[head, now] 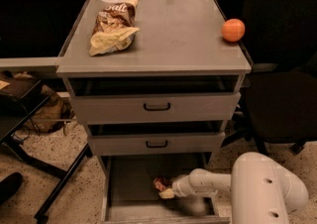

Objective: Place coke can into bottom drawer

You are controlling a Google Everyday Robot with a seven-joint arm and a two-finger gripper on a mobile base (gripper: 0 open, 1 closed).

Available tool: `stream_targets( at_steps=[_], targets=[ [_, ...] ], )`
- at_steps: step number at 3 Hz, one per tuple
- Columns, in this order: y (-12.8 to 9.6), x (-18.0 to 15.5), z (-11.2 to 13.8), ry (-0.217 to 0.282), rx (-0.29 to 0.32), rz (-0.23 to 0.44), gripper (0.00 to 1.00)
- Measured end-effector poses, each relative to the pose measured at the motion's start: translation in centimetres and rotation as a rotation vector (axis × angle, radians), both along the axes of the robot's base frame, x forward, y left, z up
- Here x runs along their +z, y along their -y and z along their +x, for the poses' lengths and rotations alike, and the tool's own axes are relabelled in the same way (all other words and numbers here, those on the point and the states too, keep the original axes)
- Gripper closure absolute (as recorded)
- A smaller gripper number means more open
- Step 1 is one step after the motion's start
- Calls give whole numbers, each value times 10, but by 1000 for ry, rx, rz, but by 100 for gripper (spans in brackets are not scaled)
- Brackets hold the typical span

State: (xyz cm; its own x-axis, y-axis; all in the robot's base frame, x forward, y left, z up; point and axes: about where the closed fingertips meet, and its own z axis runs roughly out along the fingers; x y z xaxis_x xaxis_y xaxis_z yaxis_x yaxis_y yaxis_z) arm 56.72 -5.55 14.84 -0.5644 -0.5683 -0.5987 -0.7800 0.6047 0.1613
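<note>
The bottom drawer [133, 178] of the grey cabinet is pulled open and shows its plain grey floor. The coke can [160, 184], red with a pale end, is low inside the drawer near its middle, at the tip of my gripper [166, 190]. My white arm reaches in from the lower right. The gripper holds the can at or just above the drawer floor; I cannot tell whether it rests there.
A brown-and-yellow chip bag [114, 27] and an orange fruit [233, 29] lie on the cabinet top [173, 39]. The two upper drawers [156, 106] with black handles are slightly open. A black office chair [282, 84] stands to the right. Black table legs [59, 178] stand at the left.
</note>
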Motion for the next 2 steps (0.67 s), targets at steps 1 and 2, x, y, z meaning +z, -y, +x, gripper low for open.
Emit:
stream_targets(
  at_steps=[1,2],
  targets=[
    [-1,-15,0,-12,2,-15,100],
    [-4,-37,-4,-55,9,-18,100]
  ],
)
